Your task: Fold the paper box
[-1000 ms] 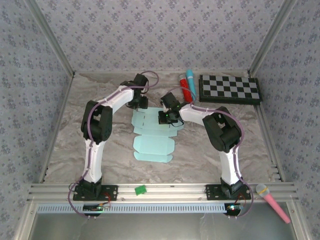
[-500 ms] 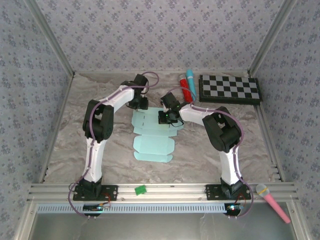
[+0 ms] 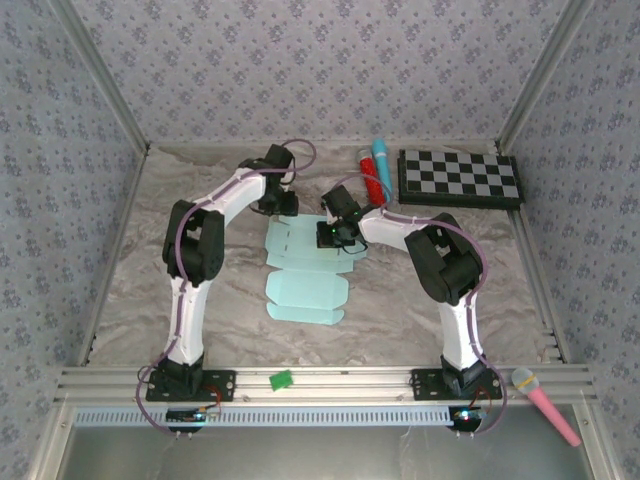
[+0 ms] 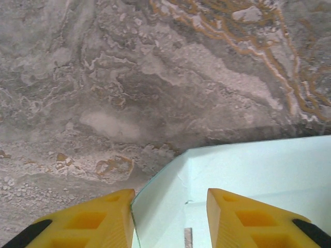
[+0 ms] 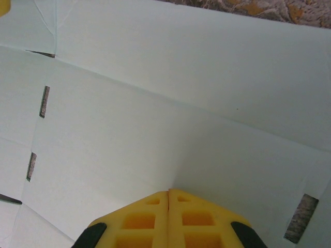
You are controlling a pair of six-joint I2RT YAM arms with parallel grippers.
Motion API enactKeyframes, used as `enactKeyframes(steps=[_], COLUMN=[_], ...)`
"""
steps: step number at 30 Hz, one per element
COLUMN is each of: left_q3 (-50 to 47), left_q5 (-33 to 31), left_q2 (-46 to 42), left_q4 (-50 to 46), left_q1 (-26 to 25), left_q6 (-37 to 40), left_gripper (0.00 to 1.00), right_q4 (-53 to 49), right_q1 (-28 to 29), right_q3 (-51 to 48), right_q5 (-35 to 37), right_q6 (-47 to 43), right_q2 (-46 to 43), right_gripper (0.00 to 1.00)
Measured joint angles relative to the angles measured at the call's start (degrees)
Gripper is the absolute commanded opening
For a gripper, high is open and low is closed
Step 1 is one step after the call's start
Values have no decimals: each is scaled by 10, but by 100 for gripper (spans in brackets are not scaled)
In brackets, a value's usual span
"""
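The pale mint-blue die-cut sheet of thin card [image 3: 305, 290] lies flat on the marble-patterned table [image 3: 130, 290], and looks light, floppy and likely to slide. At its far-left corner edge, the best place to pinch, the left gripper [image 4: 169, 206] is closing, still partly open. The right gripper [image 5: 169, 195], clenched empty, seems to pin a panel.

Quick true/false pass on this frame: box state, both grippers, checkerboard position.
1. The paper box lies as a flat, unfolded sheet. True.
2. The right gripper is wide open. False: its yellow fingers are closed together, over the card.
3. The left gripper is open, with a corner of the sheet between its fingers. True.
4. The checkerboard lies on top of the paper box. False: it sits at the far right of the table, apart from the sheet.
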Motion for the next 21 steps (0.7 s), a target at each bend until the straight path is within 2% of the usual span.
enactKeyframes(steps=[9, 21], left_q3=[1, 16], left_q5=[65, 120], left_q2=[0, 10], left_q4=[12, 16], left_q1=[0, 0], left_q6=[0, 0], left_gripper=[39, 38], right_q4=[0, 3], right_q1=[0, -1], right_q3=[0, 0], right_q5=[0, -3], right_q6=[0, 0], right_q2=[0, 2], right_gripper=[0, 0])
